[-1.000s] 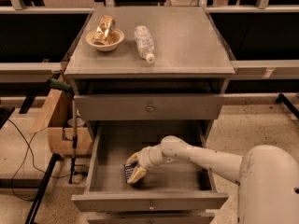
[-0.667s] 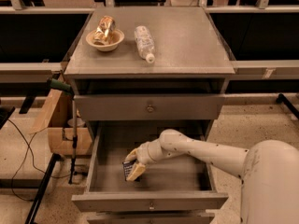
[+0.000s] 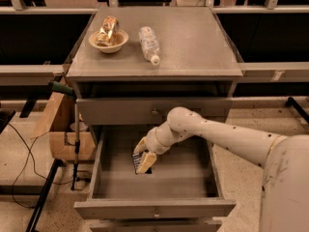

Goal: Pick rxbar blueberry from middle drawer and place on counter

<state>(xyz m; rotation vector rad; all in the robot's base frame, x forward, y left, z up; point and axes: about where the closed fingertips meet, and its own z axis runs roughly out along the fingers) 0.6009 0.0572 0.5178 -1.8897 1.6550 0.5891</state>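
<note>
1. Snack bar [image 3: 136, 161]: dark flat wrapper held in the jaws and being lifted out of the open middle drawer [image 3: 193, 178], left of centre, roughly midway between drawer front and back
2. Jaws: rising out of the drawer at the end of the one arm [image 3: 217, 134], which reaches in from the right. They are closed around the bar, holding it
3. Jaw state: the two tan fingers [image 3: 140, 145] stand only the bar's width apart, one towards the drawer back, one towards the front. I judge them set narrow and closed on the bar
4. Key relation: the bar sits under and just left of the front finger, and only its left edge and front corner show. Its long axis seems to run roughly front to back, slightly skewed, so the grip across the short width looks right
5. Hidden: most of the bar is covered by the front finger, so the exact contact between pads and wrapper cannot be made out. Print on the wrapper is unreadable
6. Worktop [image 3: 193, 42]: carries a bowl [image 3: 108, 41] with crumpled contents and a clear bottle [image 3: 149, 44] lying on its side. The right half looks the safer drop spot
7. Upper drawer [image 3: 120, 111] is partly open, and its front overhangs the lift path
</note>
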